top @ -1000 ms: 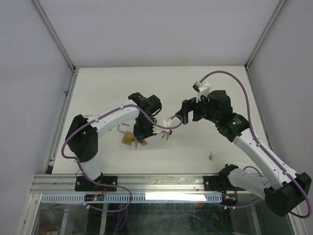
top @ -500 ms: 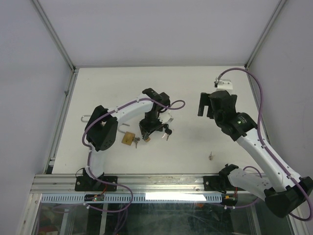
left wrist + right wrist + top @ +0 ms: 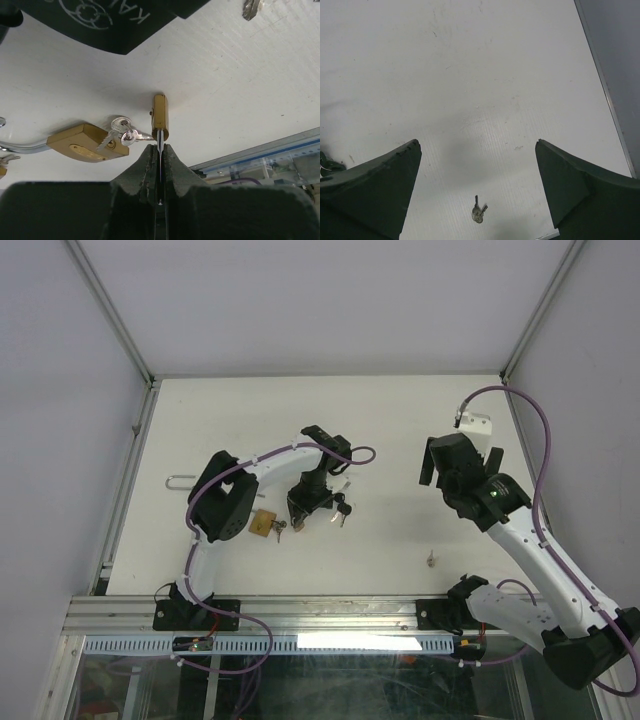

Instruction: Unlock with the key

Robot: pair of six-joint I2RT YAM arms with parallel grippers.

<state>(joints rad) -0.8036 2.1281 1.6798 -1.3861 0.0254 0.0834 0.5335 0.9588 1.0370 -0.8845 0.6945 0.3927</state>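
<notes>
Left gripper (image 3: 160,152): fingers pressed together, pinching the steel shackle of the small brass padlock.

Small brass padlock (image 3: 160,116): lay on the white table (image 3: 470,75) directly ahead of the left fingertips, seen edge-on. The shackle met its near end. How deep anything sat inside the body there could not be told.

Larger brass padlock (image 3: 82,145): lay flat, just to the left of the left gripper in the wrist view and apart from the small padlock. Its steel shackle (image 3: 22,147) pointed further left, away from the fingers.

Ringed keys (image 3: 121,131): a silver pair resting against the larger padlock's body, between it and the pinched shackle.

Black-headed keys (image 3: 340,508): on the table just beside the left gripper, on the side facing the other arm.

Black padlock: black body with white lettering, lying on the table beyond the small padlock.

Right gripper (image 3: 477,145): fingers spread wide, nothing between them, held above the table and well apart from all three padlocks.

Spare key bunch (image 3: 478,213): small, lying on bare table below the spread right fingers, toward the near edge.
</notes>
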